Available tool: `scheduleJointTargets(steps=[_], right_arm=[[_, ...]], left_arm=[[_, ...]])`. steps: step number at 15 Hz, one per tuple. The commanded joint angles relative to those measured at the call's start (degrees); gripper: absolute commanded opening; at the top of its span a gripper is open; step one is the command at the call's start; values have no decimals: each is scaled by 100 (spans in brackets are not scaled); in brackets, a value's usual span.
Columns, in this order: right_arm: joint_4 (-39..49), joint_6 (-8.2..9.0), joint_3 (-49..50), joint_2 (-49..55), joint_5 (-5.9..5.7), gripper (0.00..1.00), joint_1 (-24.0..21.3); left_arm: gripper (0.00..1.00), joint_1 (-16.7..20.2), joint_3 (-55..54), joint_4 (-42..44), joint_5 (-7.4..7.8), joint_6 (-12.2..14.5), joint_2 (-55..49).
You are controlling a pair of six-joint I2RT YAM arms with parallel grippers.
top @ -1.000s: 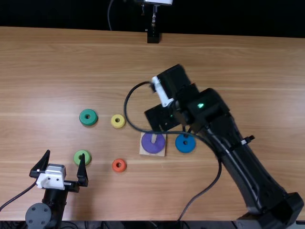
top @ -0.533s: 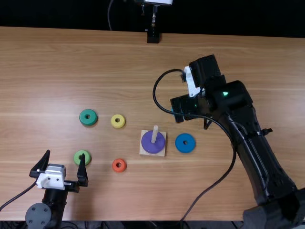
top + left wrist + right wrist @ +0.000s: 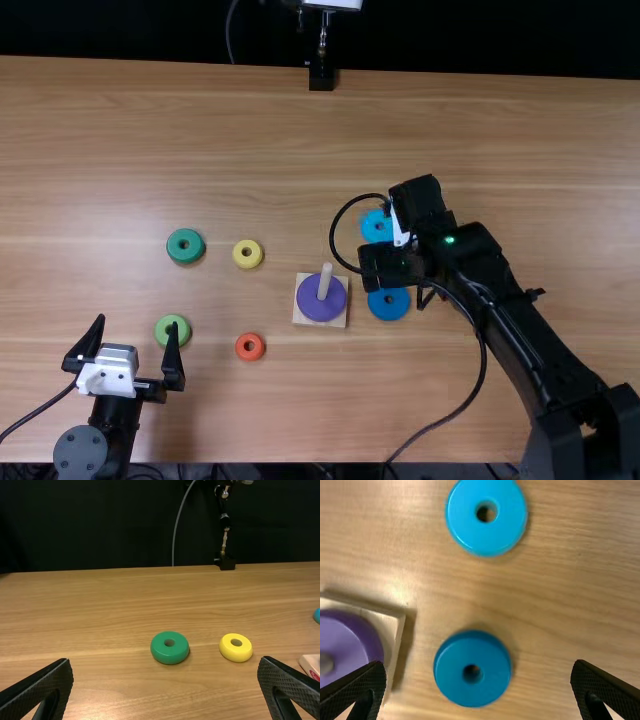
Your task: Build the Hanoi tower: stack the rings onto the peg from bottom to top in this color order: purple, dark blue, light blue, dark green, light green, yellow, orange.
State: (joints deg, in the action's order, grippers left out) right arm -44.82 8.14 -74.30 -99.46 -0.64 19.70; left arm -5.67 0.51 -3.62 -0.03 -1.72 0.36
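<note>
My right gripper (image 3: 392,284) hangs over the dark blue ring (image 3: 389,304), right of the peg base (image 3: 338,313) with the purple ring (image 3: 314,304) around its peg. The light blue ring (image 3: 377,226) lies just behind. In the right wrist view my right gripper (image 3: 479,690) stands open, the dark blue ring (image 3: 472,668) between its spread fingers and lower down. My left gripper (image 3: 127,352) is at the near left, open and holding nothing; it shows open as well in the left wrist view (image 3: 165,687). The light green ring (image 3: 173,330) rests beside its right finger.
Left of the base lie the dark green ring (image 3: 186,246), the yellow ring (image 3: 248,254) and the orange ring (image 3: 250,347). The right arm's cable (image 3: 478,375) loops over the table's right part. A black stand (image 3: 321,76) is at the far edge.
My right arm first swung right, away from above the peg, then came back nearer to hang at the dark blue ring, uncovering the light blue ring. The left arm has kept still.
</note>
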Motion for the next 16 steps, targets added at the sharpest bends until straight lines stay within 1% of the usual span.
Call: scheduleJointTargets(steps=[1, 4, 10, 12, 16], right_arm=[[120, 409, 258, 208, 22, 100, -90], [141, 430, 504, 199, 33, 100, -90], [151, 441, 628, 146, 33, 100, -37], [288, 441, 654, 120, 33, 100, -28], [352, 462, 654, -144, 22, 100, 121]], left_arm=[[100, -48, -51, -261, -39, 34, -36], [100, -48, -51, -261, -39, 34, -36], [100, -48, -51, -261, -39, 34, -36], [100, -48, -51, -261, -28, 34, -36], [100, -48, -51, -261, -39, 34, -36]])
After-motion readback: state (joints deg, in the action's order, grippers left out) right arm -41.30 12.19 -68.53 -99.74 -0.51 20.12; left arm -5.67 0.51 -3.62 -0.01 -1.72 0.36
